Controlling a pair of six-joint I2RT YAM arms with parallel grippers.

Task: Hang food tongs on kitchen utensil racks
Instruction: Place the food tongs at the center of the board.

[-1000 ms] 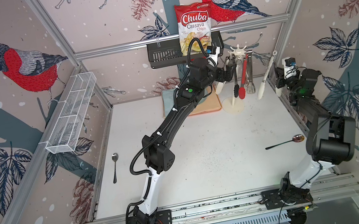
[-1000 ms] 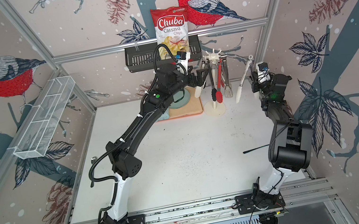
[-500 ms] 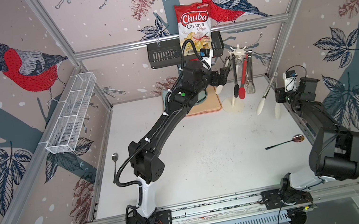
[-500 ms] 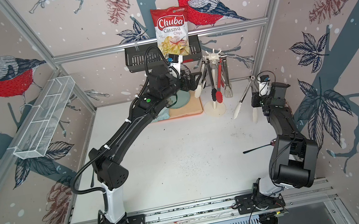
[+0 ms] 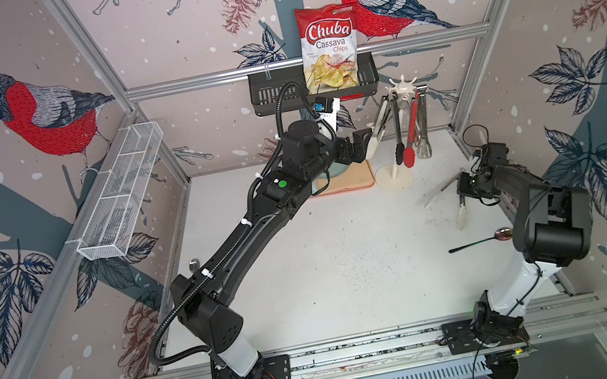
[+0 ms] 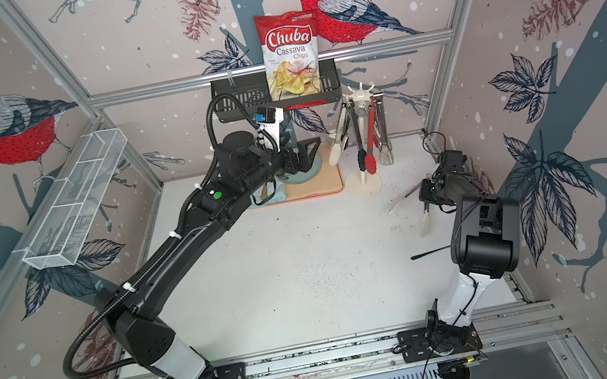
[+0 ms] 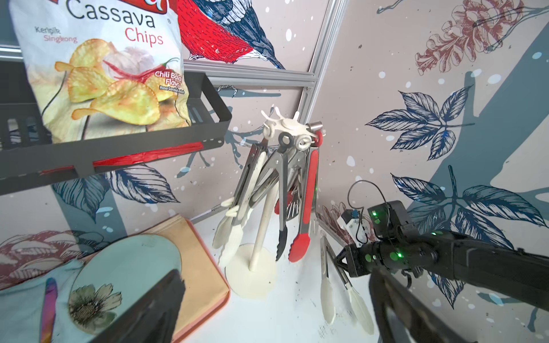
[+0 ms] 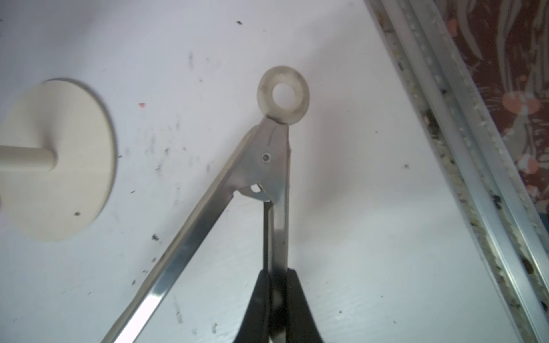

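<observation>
The cream-white kitchen utensil rack stands at the back right, and its round base also shows in the right wrist view. Several food tongs hang from its crown: white-tipped, black-tipped, red-tipped and bare steel. My left gripper is open and empty just left of the rack. My right gripper is shut on one steel arm of white-tipped tongs, whose tips lie low at the table.
A black slotted basket on the back wall holds a chips bag. A white wire-mesh basket hangs on the left wall. A tan board with a teal plate lies beside the rack. Spoons lie at the right and left edges.
My right arm has come down and forward from beside the rack, bringing the white-tipped tongs low over the table. My left gripper has drawn back a little from the rack.
</observation>
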